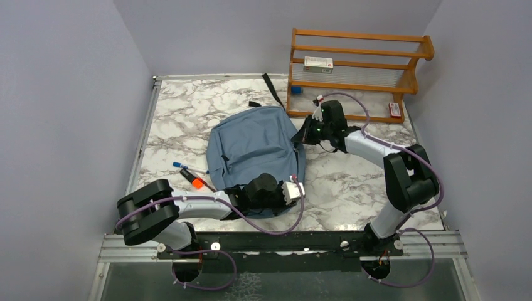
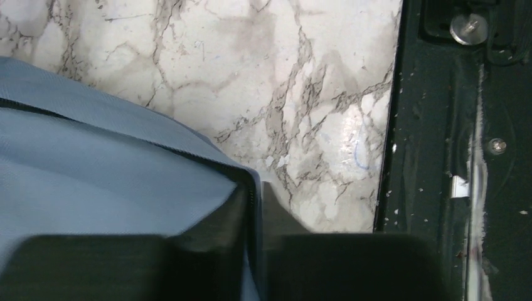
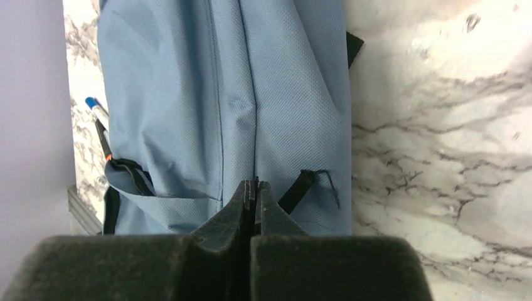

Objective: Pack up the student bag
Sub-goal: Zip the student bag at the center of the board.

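The student bag [image 1: 254, 145], dusty blue with black straps, lies flat in the middle of the marble table. My left gripper [image 1: 295, 190] is at its near right corner. In the left wrist view this gripper [image 2: 258, 210] is starting to open around the bag's [image 2: 94, 169] dark zipper-trimmed edge, which runs between the fingers. My right gripper [image 1: 305, 133] is at the bag's far right edge. In the right wrist view this gripper [image 3: 256, 188] is shut at a seam of the bag [image 3: 188, 94], with a thin dark sliver pinched between its tips, next to a black strap [image 3: 296, 191].
A blue-capped pen [image 1: 188, 167] and an orange-and-black marker [image 1: 196, 181] lie left of the bag. A wooden rack [image 1: 357, 69] stands at the back right, with a white box [image 1: 318, 63] on its shelf. The table's dark front rail [image 2: 452, 125] is close to the left gripper.
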{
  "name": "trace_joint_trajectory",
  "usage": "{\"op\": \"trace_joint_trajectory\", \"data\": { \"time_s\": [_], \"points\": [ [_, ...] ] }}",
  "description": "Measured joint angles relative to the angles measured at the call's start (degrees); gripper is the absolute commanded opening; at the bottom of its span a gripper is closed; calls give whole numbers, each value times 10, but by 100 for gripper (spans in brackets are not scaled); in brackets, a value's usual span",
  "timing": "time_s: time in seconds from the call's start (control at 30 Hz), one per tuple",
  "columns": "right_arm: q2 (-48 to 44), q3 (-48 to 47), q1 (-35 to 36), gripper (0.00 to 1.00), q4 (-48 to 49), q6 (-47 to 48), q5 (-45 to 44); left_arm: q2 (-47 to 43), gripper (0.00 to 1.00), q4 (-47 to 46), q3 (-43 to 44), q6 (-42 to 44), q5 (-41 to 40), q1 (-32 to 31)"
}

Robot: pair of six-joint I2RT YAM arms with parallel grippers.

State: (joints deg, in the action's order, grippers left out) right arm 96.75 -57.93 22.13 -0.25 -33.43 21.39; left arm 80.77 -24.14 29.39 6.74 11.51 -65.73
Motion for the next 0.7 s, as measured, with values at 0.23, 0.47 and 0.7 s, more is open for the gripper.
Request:
{"op": "trace_joint_trajectory", "data": {
  "time_s": [0.23, 0.47, 0.7],
  "points": [
    [4, -67, -14, 1, 2, 47, -40, 17, 84, 21, 63, 14, 8, -7],
    [4, -83, -42, 27, 0, 82, -94, 20, 86, 28, 134, 3, 24, 24],
    [-40, -74, -45, 40, -26, 112, -139, -31, 97, 36, 133, -76, 28, 127]
  ]
}}
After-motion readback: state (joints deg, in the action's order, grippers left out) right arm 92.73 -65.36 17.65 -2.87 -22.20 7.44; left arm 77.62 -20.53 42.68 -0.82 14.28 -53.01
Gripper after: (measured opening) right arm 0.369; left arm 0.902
